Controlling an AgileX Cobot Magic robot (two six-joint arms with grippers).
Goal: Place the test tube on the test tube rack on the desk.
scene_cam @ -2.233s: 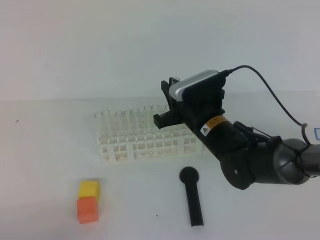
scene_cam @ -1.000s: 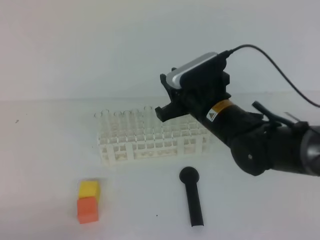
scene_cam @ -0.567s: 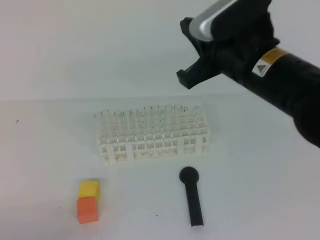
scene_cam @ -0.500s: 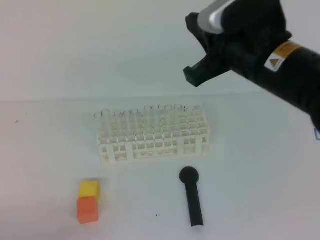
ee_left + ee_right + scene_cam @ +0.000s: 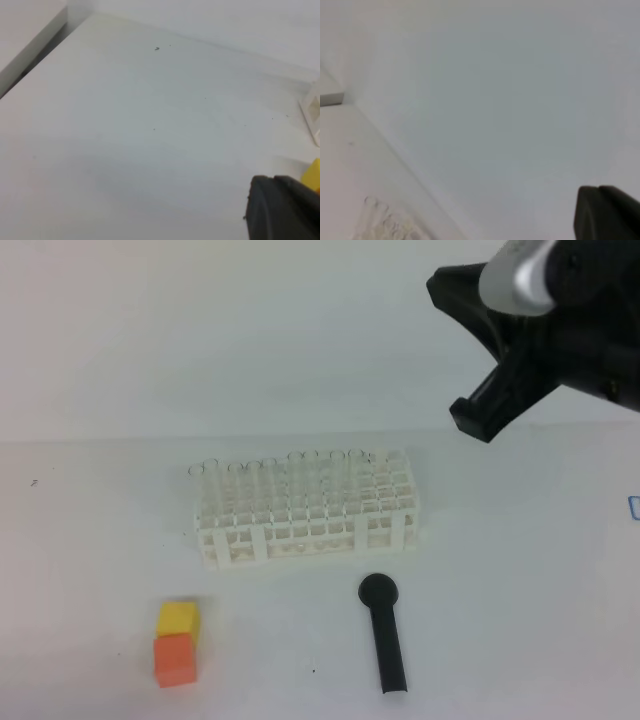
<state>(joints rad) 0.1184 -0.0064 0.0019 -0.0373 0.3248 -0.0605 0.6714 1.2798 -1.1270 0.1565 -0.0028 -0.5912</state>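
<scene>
The left fingers are drawn fully together, the right ones stand wide apart, and neither pair holds anything that shows. Only a dark corner of the left gripper (image 5: 285, 207) enters the lower right of the left wrist view, above the bare white desk (image 5: 150, 125), with a sliver of yellow at the right edge and a scrap of white rack above it. In the right wrist view the right gripper (image 5: 607, 212) likewise appears as a black block in the lower right corner, set against a pale wall, while the faint top of the rack sits at the lower left. Seen from the exterior high view, the right arm's black wrist with its silver camera housing fills the upper right of the frame, well above the desk and well apart from everything on it. At the centre of that view stands the test tube rack (image 5: 305, 508), a white grid, with a row of clear tube rims along its back edge; a test tube (image 5: 209, 480) stands upright at the left end of that row. Just below the rack, right of centre, lies a black round-headed stick (image 5: 384, 634), its head toward the rack. At the lower left a yellow cube (image 5: 178, 619) touches an orange cube (image 5: 174, 659) in front of it.
</scene>
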